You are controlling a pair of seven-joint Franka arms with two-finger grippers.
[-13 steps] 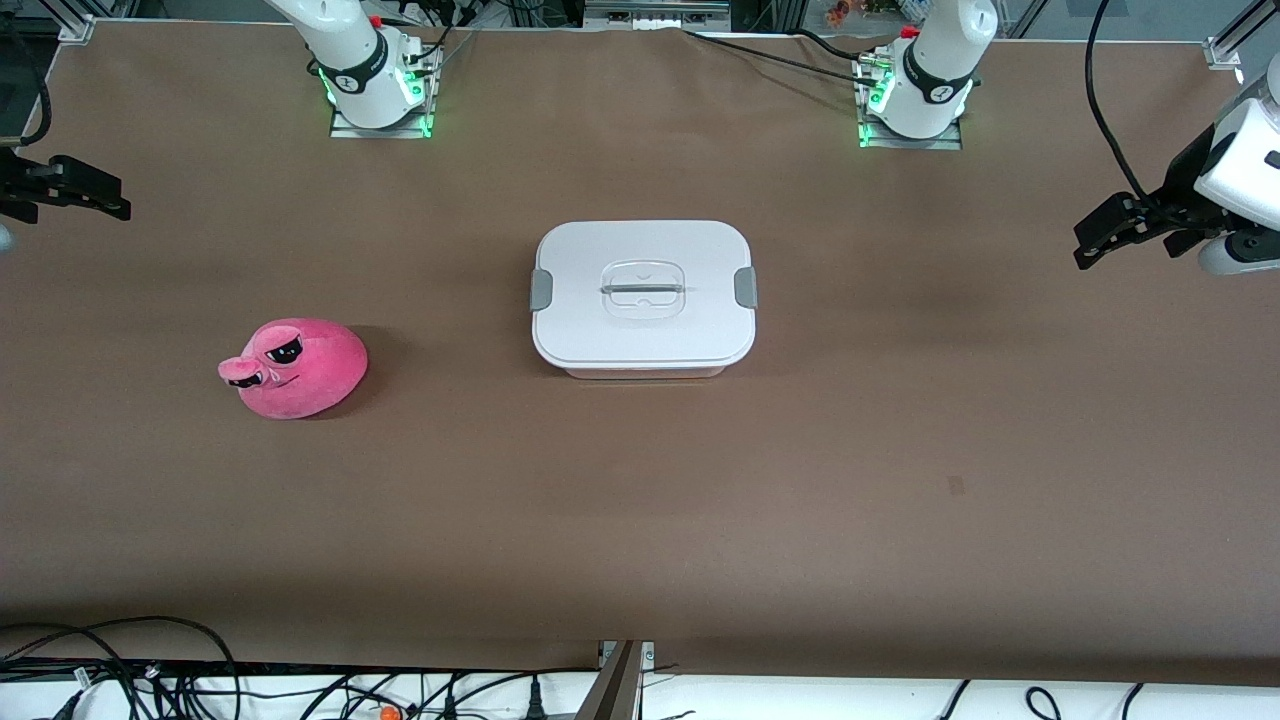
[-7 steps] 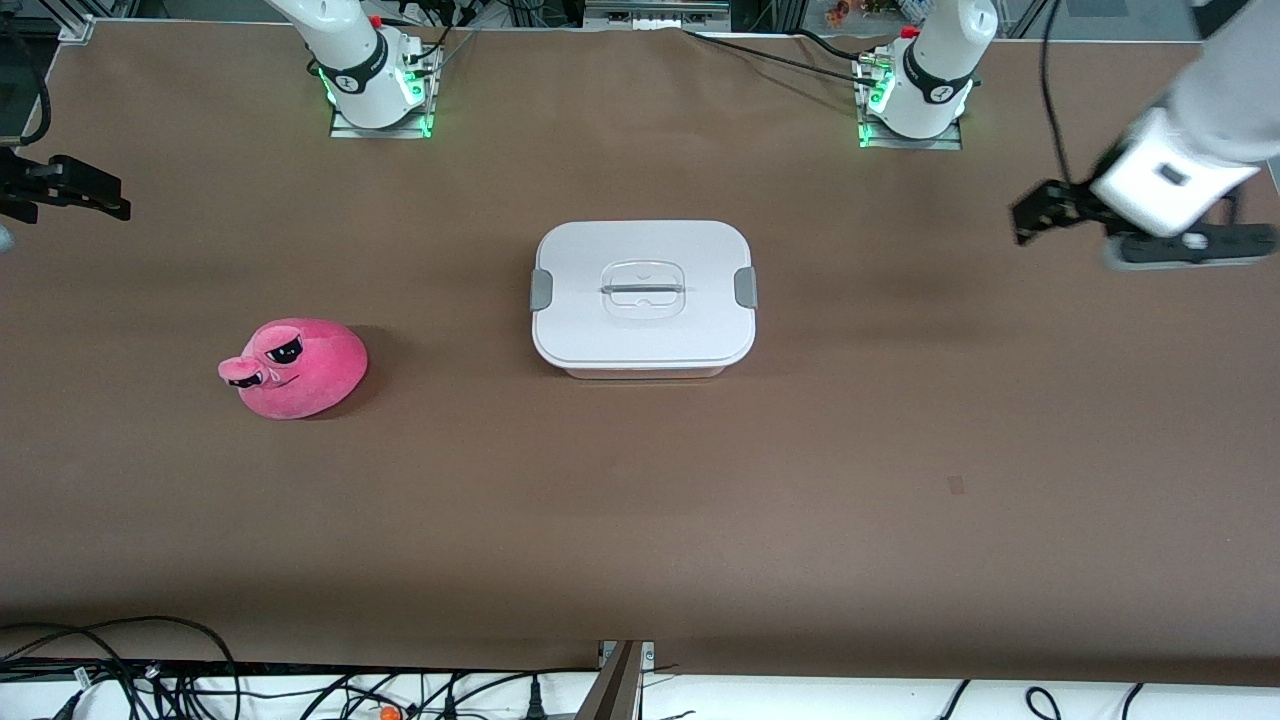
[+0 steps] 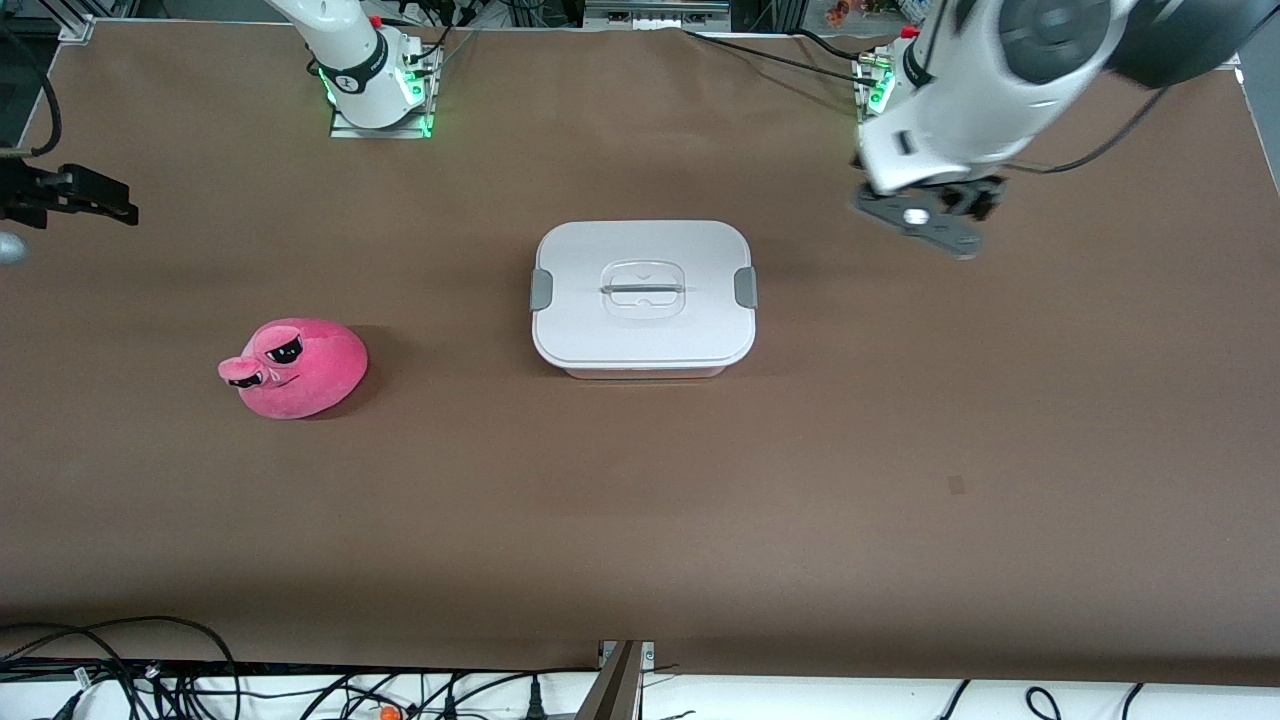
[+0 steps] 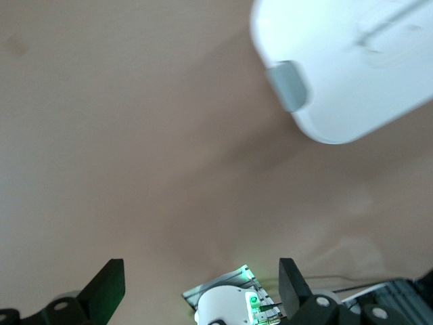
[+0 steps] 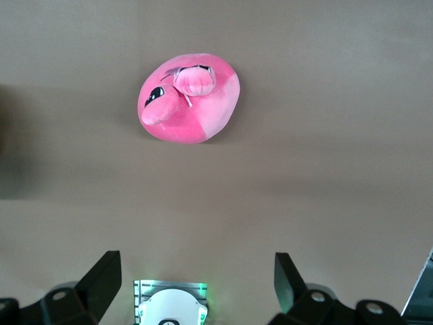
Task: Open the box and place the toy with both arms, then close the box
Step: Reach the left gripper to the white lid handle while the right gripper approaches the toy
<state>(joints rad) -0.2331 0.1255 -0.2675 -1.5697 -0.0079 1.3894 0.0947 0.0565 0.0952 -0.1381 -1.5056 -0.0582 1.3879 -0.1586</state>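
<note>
trouble is looming if the left gripper (image 4: 196, 288), jaws spread empty over bare table beside the box (image 3: 643, 297), is missing the grey clip (image 3: 745, 288), while the right gripper (image 5: 193, 281) is hanging open over bare table.

The box (image 3: 643, 297) has a white lid with grey clips at three and nine o'clock, the toy (image 3: 296, 366) is pink with black eyes, on a brown table (image 3: 640, 500).

The brown table (image 3: 900, 450) carries the closed box (image 3: 643, 297) mid-table and the toy (image 3: 295, 367) toward the right arm's end.
</note>
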